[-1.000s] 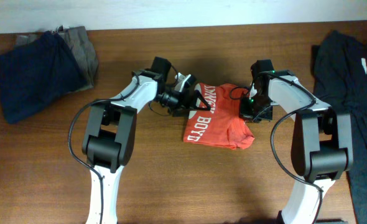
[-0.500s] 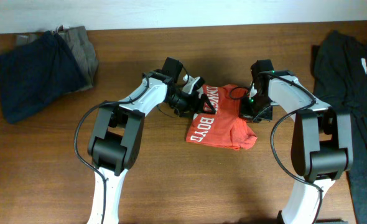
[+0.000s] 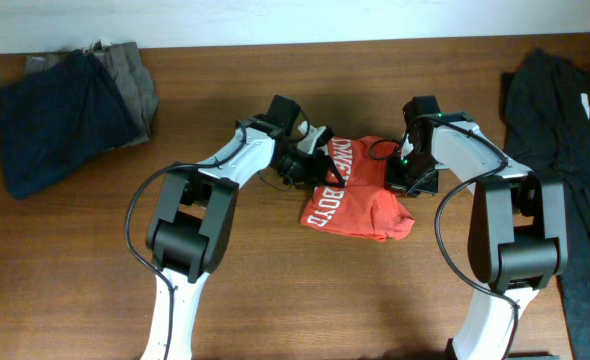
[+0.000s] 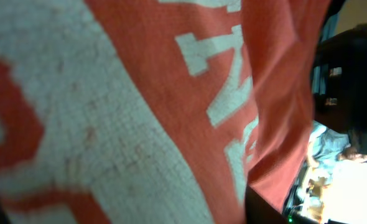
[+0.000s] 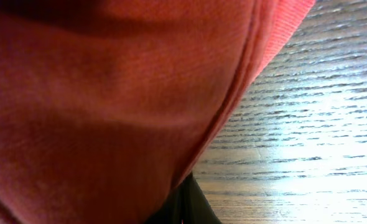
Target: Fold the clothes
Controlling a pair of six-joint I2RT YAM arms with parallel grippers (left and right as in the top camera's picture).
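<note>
A red shirt (image 3: 360, 195) with white lettering lies crumpled at the table's middle. My left gripper (image 3: 322, 165) is pushed against its left edge. The lettered red cloth (image 4: 202, 93) fills the left wrist view and hides the jaws. My right gripper (image 3: 400, 178) sits at the shirt's right edge, shut with red cloth (image 5: 109, 112) draped across it. Only a dark fingertip (image 5: 193, 202) shows at the bottom of the right wrist view, beside bare wood.
Folded navy and olive clothes (image 3: 60, 105) lie at the back left. A dark garment pile (image 3: 565, 130) runs along the right edge. The wooden tabletop (image 3: 295, 290) lies between the two arm bases.
The left gripper has moved right onto the shirt's left edge, its jaws narrowing. The shirt has shifted slightly right. The right arm has not moved.
</note>
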